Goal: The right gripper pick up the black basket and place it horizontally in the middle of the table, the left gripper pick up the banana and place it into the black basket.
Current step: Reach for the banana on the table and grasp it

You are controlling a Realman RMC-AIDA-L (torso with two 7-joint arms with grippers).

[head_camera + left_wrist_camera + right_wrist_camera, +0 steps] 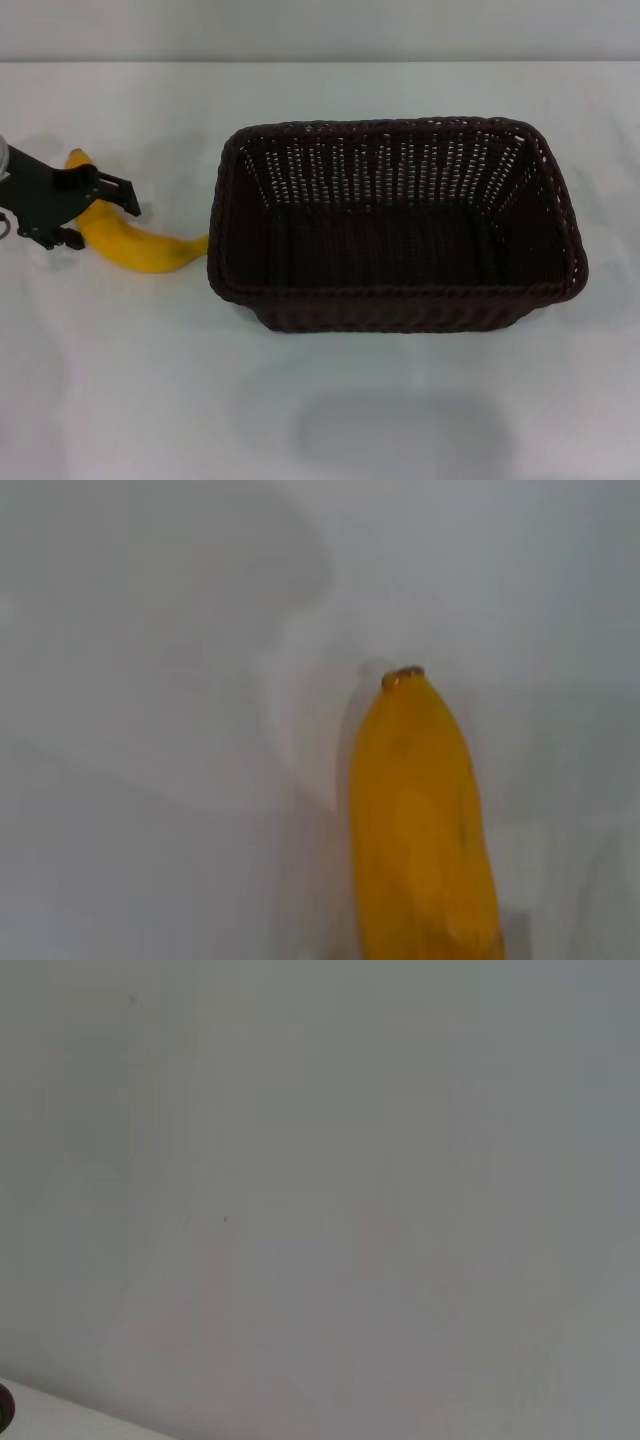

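1. Head view gives you the table [120, 400] first: a white top, with the black basket [395, 225] lying long side across, near the middle and a little toward the right edge. You can judge step 1 of the task as done.
2. The basket sits upright with its mouth open, and nothing shows inside it.
3. The banana [140, 245] lies flat near the left edge, its near tip just beside the basket's left wall, possibly touching, its other end pointing toward the far edge.
4. Step 2 is in hand: the left gripper [95, 215] is low over the banana's far half, reaching in from the left edge, its fingers appearing to straddle the fruit. They have not closed on it yet.
5. The left wrist view shows the banana's tip [403, 676] on bare table.
6. Next you would want a firm close on the banana, a lift clearing the braided rim, then a carry rightward over the basket.
7. The right gripper is out of sight; its wrist view shows only pale surface.
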